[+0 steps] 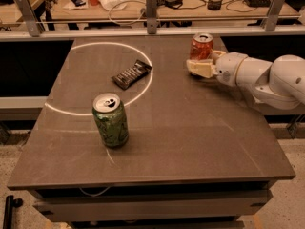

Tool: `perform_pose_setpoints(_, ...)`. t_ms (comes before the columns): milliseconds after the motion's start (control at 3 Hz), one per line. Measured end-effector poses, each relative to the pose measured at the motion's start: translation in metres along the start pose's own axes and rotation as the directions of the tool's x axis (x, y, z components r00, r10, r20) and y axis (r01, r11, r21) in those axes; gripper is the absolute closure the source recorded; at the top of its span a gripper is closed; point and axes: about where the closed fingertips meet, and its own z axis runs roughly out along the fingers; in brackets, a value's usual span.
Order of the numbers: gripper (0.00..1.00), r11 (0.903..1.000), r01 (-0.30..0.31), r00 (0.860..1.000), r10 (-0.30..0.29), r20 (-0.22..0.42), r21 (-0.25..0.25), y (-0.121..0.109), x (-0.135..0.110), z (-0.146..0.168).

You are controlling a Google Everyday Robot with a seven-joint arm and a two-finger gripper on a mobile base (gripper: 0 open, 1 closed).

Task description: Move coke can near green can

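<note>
The coke can [202, 46], red-orange with a silver top, stands upright at the table's far right. My gripper [208, 62] reaches in from the right on a white arm [267, 75]. It is at the can's base, with a cream finger [200, 69] in front of the can and another [218, 55] to its right. The fingers are closing around the can's lower part, which is partly hidden. The green can [111, 120] stands upright at the near left, in front of the white circle, far from the coke can.
A dark snack bar wrapper [132, 74] lies inside the white circle [143, 87] painted on the brown table [190, 142]. A metal rail [152, 20] runs along the far edge, with a cluttered desk behind it.
</note>
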Motion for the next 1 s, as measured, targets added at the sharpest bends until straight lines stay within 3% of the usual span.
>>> perform_pose_setpoints(333,1.0,0.9987,-0.015,1.0,0.015,0.005,-0.049,0.019,-0.011,-0.007)
perform_pose_setpoints(667,1.0,0.9926,-0.056,0.998,0.056,0.002,-0.108,0.05,-0.025,-0.018)
perform_pose_setpoints(1000,1.0,0.9775,-0.111,0.994,0.111,-0.01,-0.179,0.088,-0.033,-0.029)
